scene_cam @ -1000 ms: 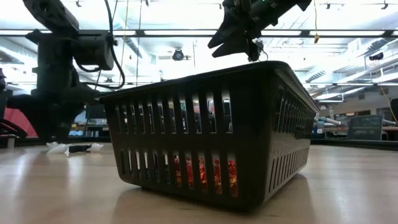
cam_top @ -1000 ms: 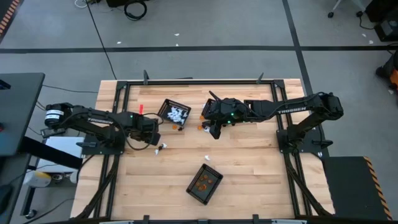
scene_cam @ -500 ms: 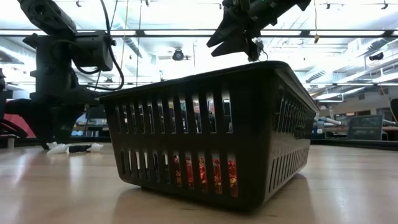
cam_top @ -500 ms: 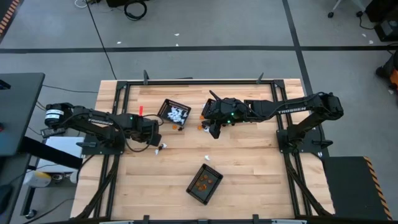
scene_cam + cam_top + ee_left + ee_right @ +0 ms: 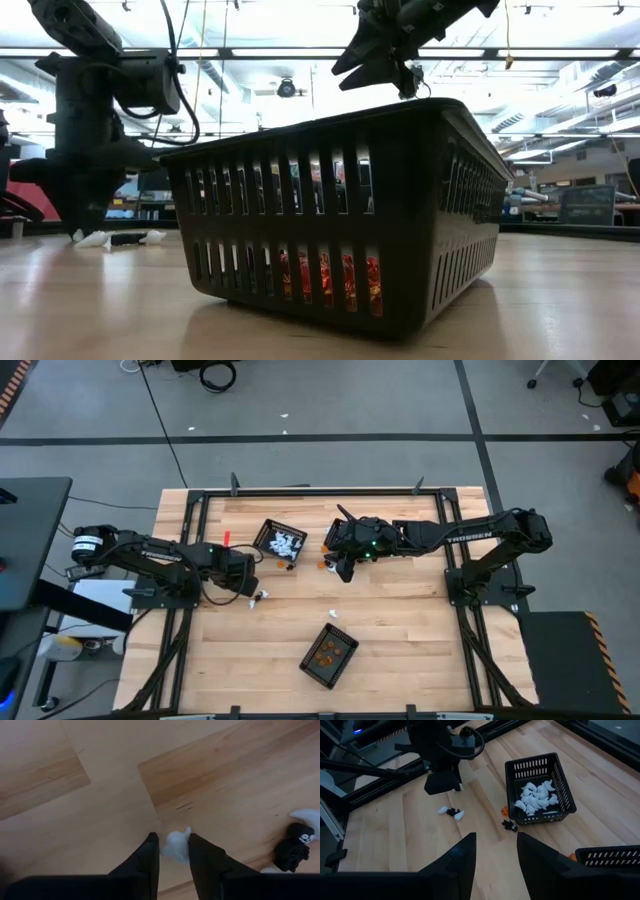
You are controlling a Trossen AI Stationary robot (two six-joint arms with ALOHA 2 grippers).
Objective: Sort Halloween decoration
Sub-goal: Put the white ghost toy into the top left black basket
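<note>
Left gripper (image 5: 173, 851) pinches a white trinket (image 5: 176, 845) (arm lettering reads TROSSEN); right gripper (image 5: 495, 852) gapes empty.

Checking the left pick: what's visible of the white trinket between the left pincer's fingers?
The white trinket is small, pale and rounded with a little point on one side; it looks like soft plastic or foam. It lies on the wooden table, squeezed between the two dark fingers of the left pincer, which seem to touch it on both sides. Its lower part is hidden behind the fingers. A black skull-faced trinket lies apart from it, off to one side.
</note>
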